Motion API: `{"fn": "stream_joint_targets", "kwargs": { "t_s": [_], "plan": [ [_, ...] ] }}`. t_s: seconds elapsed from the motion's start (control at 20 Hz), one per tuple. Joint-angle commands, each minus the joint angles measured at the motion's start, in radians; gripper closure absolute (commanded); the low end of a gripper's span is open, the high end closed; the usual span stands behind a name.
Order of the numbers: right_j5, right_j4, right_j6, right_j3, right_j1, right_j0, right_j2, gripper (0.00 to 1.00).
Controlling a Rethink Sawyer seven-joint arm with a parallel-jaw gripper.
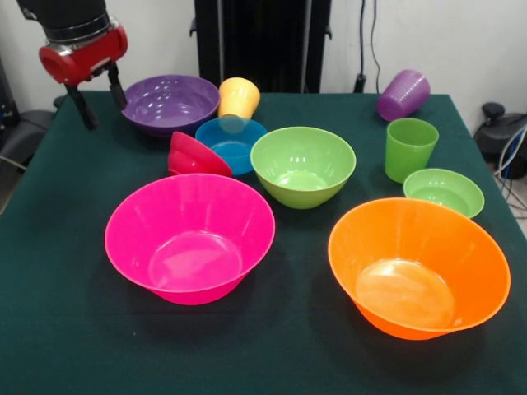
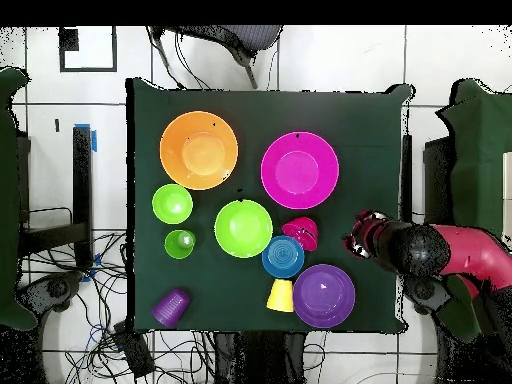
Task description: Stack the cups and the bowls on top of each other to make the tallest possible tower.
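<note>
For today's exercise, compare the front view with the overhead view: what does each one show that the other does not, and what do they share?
Only the front view shows the gripper with its two dark fingers apart. Only the overhead view shows the whole table outline, the floor cables and the red forearm reaching in. Both show all seven bowls and three cups lying separate, nothing stacked.

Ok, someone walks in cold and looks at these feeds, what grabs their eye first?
Probably the two big glossy plastic bowls at the front view's near edge: the large pink bowl and the large orange bowl, both upright and empty. Next, the red and black gripper, open, hanging beside the medium purple bowl at the far corner. Nothing is stacked yet.
</note>
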State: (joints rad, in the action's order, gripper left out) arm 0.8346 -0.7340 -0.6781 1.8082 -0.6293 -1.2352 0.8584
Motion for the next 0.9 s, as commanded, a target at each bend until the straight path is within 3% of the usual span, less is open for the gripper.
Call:
{"fn": "stream_joint_targets", "kwargs": {
  "t_s": [0.05, 0.2, 0.65, 0.9],
  "plan": [
    [0.097, -0.145, 0.533, 0.059, 0.086, 0.037, 0.084, 0.00],
    [0.107, -0.152, 0.605, 0.068, 0.108, 0.046, 0.093, 0.00],
    [0.081, -0.199, 0.703, 0.118, 0.068, 0.107, 0.085, 0.00],
    [0.055, -0.236, 0.770, 0.096, 0.080, 0.127, 0.090, 0.00]
  ]
}}
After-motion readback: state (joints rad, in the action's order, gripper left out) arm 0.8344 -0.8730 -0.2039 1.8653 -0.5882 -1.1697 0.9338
